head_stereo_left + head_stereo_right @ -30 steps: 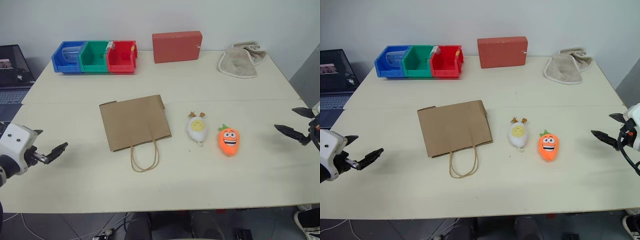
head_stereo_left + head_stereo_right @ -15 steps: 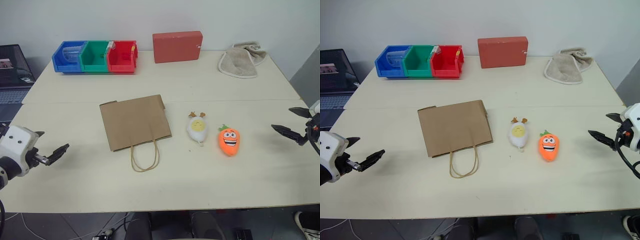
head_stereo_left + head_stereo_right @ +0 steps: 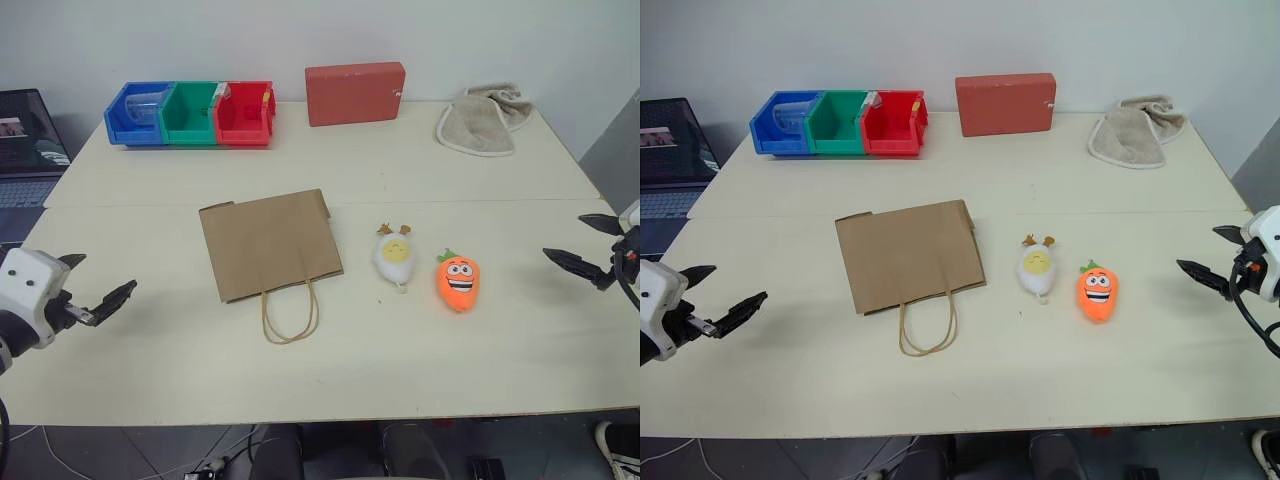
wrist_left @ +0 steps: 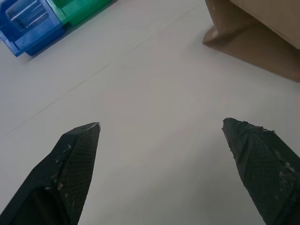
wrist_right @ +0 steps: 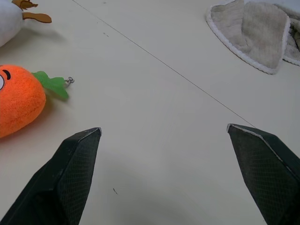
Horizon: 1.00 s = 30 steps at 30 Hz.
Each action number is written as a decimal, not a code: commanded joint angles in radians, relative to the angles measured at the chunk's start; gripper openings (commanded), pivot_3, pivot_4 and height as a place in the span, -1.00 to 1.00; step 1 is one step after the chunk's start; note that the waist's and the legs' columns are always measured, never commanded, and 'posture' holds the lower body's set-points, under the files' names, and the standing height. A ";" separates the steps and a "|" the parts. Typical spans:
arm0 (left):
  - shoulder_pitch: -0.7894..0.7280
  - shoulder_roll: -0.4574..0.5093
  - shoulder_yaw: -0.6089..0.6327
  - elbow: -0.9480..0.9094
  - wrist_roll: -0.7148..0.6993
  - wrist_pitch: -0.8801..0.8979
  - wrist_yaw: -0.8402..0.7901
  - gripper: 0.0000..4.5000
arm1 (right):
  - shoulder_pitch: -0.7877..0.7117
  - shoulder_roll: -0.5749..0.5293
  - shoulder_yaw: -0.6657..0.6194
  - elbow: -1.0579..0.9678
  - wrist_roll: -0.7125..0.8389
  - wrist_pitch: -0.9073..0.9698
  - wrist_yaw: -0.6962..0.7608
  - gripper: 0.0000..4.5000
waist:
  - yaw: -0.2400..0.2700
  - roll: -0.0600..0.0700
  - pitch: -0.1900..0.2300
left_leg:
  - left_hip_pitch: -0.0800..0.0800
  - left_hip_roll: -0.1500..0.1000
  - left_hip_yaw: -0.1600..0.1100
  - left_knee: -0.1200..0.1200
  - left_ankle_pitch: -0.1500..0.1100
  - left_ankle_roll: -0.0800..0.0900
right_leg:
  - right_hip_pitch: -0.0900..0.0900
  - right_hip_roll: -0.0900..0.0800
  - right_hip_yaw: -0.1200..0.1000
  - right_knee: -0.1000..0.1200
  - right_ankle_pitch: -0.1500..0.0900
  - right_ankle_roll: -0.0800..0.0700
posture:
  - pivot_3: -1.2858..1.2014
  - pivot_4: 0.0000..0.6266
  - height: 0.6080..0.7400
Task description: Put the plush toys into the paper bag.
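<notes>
I see the paper bag (image 3: pixel 268 245) lying flat on the table (image 3: pixel 330 370), a little left of the frame's centre, its two cord handles looping toward the lower edge. Just right of it lies the white egg-shaped plush toy (image 3: pixel 394 257) with brown antlers, and just right of that, apart from it, the orange carrot plush toy (image 3: pixel 458 281) with its green top pointing up the frame. Neither toy touches the bag.

My left gripper (image 3: pixel 93 289) hangs at the lower left edge of the frame, its two black fingers spread wide with nothing between them, well apart from the bag. My right gripper (image 3: pixel 585 243) sits at the right edge, about level with the carrot, fingers also spread wide and empty, apart from the carrot.

Along the top of the frame I see blue, green and red bins (image 3: pixel 190 112) at upper left, a red box (image 3: pixel 354 93) at top centre, and a beige cloth (image 3: pixel 481 121) at upper right.
</notes>
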 commanded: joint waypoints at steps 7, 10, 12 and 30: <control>0.068 0.035 -0.001 -0.155 -0.039 -0.005 -0.135 0.98 | -0.009 -0.009 -0.023 -0.176 0.063 0.057 0.025 1.00 | -0.001 0.000 0.000 | 0.000 0.000 0.000 0.000 0.000 0.000 | 0.000 0.000 0.000 0.000 0.000 0.000 | 0.03 -0.52 1.00; 0.127 0.055 -0.066 -0.260 -0.010 -0.024 -0.201 0.98 | 0.010 -0.019 -0.006 -0.307 0.111 0.123 0.066 1.00 | 0.000 0.000 0.000 | 0.000 0.000 0.000 0.000 0.000 0.000 | 0.000 0.000 0.001 0.000 0.000 0.000 | 0.03 -0.52 1.00; 0.153 0.063 -0.114 -0.328 0.006 -0.041 -0.234 0.98 | 0.030 -0.028 0.007 -0.405 0.151 0.175 0.098 1.00 | 0.002 0.000 0.000 | 0.000 0.000 0.000 0.000 0.000 0.000 | 0.000 0.000 0.000 0.000 0.000 0.000 | 0.03 -0.52 1.00; -0.041 0.022 -0.474 -0.292 0.115 -0.130 -0.296 0.98 | 0.064 0.021 0.110 -0.863 0.423 0.464 0.078 1.00 | 0.011 0.000 0.000 | -0.001 0.000 -0.001 0.001 0.000 0.000 | 0.000 0.000 0.000 -0.001 0.000 0.000 | 0.03 -0.52 1.00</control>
